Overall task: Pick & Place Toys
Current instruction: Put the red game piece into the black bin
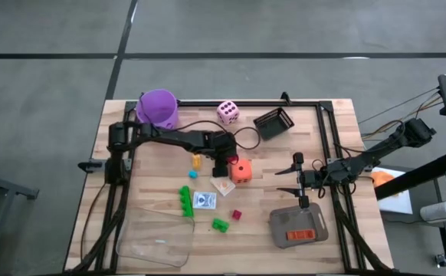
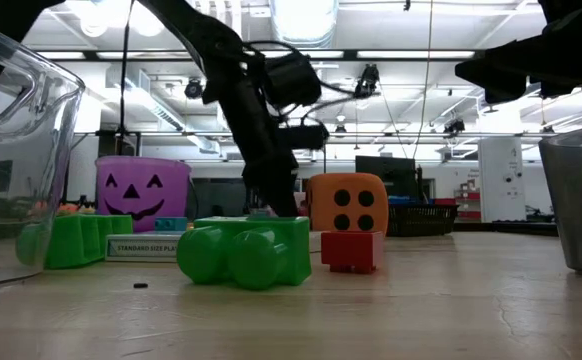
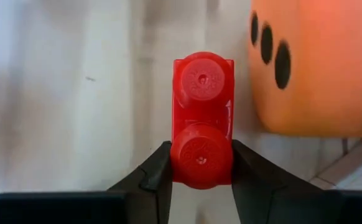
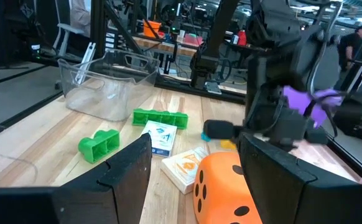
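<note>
- While the toys lie scattered mid-table, nothing shows inside the clear container [image 1: 155, 239] at the near left corner, so I judge the sorting barely begun.
- Far left at the back stands the purple bucket [image 1: 159, 106], with the pink die [image 1: 227, 112] to its right.
- Next come a long green brick [image 1: 185, 202], a card pack [image 1: 204, 201] and a small green brick [image 1: 220, 225] ahead of the container.
- Centre: the left gripper [image 1: 224, 162] is low over the table just beside the orange die [image 1: 241, 171], its fingers [image 3: 150, 180] pressed on both sides of a red brick [image 3: 202, 119], which is just off the wood.
- This looks like the start of the lift; next it calls for a straight rise clear of the die, then a carry to whichever container is meant.
- Another red brick [image 1: 237, 215] lies nearer the front.
- Right: the right gripper [image 1: 296, 181] hovers with jaws apart and empty above the grey tray [image 1: 298, 226].
</note>
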Robot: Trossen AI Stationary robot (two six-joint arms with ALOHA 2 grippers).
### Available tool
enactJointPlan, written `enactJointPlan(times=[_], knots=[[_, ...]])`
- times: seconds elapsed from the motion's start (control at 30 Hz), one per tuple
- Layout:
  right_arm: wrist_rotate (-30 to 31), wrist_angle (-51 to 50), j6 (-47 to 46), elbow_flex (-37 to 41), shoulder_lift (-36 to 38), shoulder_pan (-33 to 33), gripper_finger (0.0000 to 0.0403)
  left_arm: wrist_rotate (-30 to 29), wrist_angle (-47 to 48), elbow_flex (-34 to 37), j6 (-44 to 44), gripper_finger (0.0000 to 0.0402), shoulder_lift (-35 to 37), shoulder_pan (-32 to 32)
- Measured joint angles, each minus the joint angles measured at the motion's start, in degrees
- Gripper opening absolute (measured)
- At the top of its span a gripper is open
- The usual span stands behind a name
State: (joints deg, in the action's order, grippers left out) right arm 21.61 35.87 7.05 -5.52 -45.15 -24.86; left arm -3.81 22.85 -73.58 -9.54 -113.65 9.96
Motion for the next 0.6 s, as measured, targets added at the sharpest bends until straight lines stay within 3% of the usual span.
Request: enactJointPlan(times=[0.3, 0.6], knots=[[0.5, 0.1, -2.0, 0.0, -0.1, 1.7, 0.0238, -1.2, -1.1, 0.0, -0.5, 0.0121, 8.8, 0.0], [1.9, -0.2, -7.0, -2.0, -3.3, 10.3, 0.0238, -0.3, -5.9, 1.3, -1.0, 0.0121, 11.9, -1.6]])
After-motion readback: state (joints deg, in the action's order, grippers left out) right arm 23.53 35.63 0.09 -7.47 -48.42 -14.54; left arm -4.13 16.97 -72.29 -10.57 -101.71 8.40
